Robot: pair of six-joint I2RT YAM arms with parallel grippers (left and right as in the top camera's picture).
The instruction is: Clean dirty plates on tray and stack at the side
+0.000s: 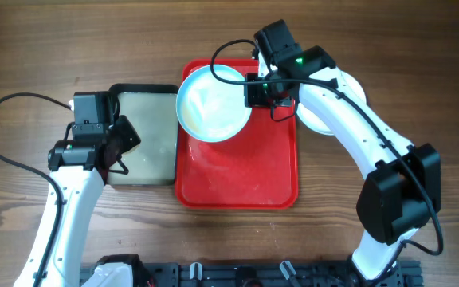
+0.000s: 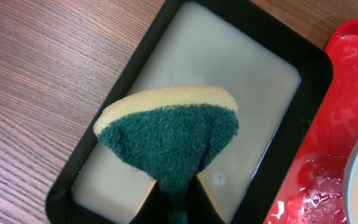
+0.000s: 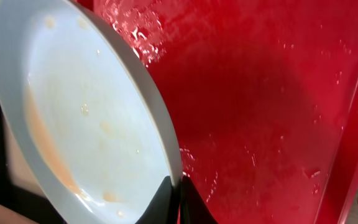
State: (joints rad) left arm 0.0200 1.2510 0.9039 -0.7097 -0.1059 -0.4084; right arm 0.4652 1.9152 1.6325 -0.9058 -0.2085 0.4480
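My right gripper (image 1: 255,88) is shut on the rim of a pale aqua plate (image 1: 212,102) and holds it tilted above the left part of the red tray (image 1: 269,171). In the right wrist view the plate (image 3: 79,118) shows orange smears inside, with the wet tray (image 3: 266,106) beneath and my fingers (image 3: 178,196) pinching its edge. Stacked pale plates (image 1: 355,86) lie right of the tray, mostly hidden by the right arm. My left gripper (image 1: 122,143) is shut on a yellow and green sponge (image 2: 169,134) above the basin of cloudy water (image 2: 229,68).
The black-rimmed basin (image 1: 143,89) stands against the tray's left side. The tray's edge (image 2: 347,106) shows wet in the left wrist view. Cables trail from both arms over the wooden table (image 1: 38,48).
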